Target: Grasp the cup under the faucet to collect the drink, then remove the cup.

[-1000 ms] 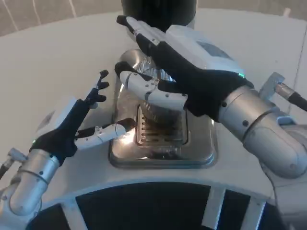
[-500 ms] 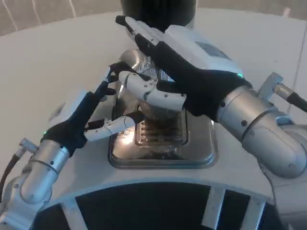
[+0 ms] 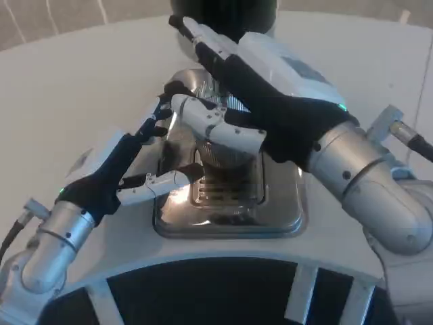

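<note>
While the cup (image 3: 226, 157) stands upright on the tray (image 3: 284, 217), the right robot hand (image 3: 270, 101) is held above it; the left robot hand (image 3: 125, 169), spread, is held just beside.

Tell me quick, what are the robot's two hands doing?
Left hand: open, fingers spread beside the cup, holding nothing.
Right hand: above the cup; whether it grips it cannot be told.

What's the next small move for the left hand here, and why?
Probably close the left hand inward on the cup. Its fingers are spread beside the cup over the drip tray, gripping nothing, while the right hand covers the cup from above.
</note>
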Tool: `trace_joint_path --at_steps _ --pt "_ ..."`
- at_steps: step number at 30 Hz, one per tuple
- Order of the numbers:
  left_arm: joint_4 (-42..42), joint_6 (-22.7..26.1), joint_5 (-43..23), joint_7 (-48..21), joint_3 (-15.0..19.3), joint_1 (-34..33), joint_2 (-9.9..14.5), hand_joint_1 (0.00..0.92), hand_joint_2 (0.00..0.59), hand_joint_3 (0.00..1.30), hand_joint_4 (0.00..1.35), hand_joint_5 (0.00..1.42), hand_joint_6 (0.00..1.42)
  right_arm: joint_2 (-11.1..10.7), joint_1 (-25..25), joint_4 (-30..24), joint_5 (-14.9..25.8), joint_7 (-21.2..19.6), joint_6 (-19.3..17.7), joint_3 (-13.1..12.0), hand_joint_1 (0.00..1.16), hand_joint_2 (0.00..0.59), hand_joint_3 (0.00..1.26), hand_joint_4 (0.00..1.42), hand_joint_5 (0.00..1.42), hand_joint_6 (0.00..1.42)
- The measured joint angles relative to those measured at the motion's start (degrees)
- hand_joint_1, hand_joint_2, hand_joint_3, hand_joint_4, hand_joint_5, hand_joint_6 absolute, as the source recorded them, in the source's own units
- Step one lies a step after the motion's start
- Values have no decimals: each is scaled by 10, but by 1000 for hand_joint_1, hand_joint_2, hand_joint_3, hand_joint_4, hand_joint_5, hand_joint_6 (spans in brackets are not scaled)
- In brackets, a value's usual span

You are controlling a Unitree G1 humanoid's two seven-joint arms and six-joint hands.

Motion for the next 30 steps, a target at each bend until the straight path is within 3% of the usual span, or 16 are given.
trace_joint_path --at_steps 8,18,24,30 --pt "5 -2 -1 -5 0 0 2 218 31 0 0 184 185 5 37 -23 -11 -38 -18 -19 137 513 0 0 0 0" --pt "6 -3 -1 -7 -2 0 1 218 32 0 0 186 185 26 70 -53 -36 -67 -59 -24 154 515 0 0 0 0" --pt "6 -6 -1 -11 -2 0 1 218 32 0 0 186 185 22 100 -83 -63 -67 -73 -30 183 507 0 0 0 0" --pt "3 -9 -1 -16 -2 0 1 211 34 0 0 187 184 10 145 -149 -123 -45 -76 -43 192 511 0 0 0 0"
